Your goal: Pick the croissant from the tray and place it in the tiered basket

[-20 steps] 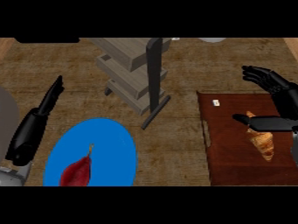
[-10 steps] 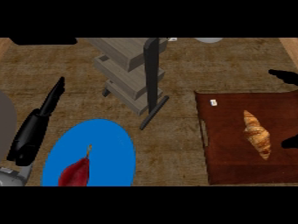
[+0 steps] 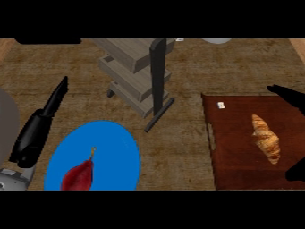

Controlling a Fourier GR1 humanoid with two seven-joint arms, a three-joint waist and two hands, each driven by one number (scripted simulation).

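A golden-brown ridged croissant (image 3: 265,138) lies flat near the middle of a dark reddish-brown rectangular wooden tray (image 3: 234,172). It runs lengthwise near to far, with its far tip slanted a little left. The tray sits at the right of the counter. Left of it and farther back stands a grey wooden tiered basket (image 3: 133,71), its stepped shelves beside a dark upright post.
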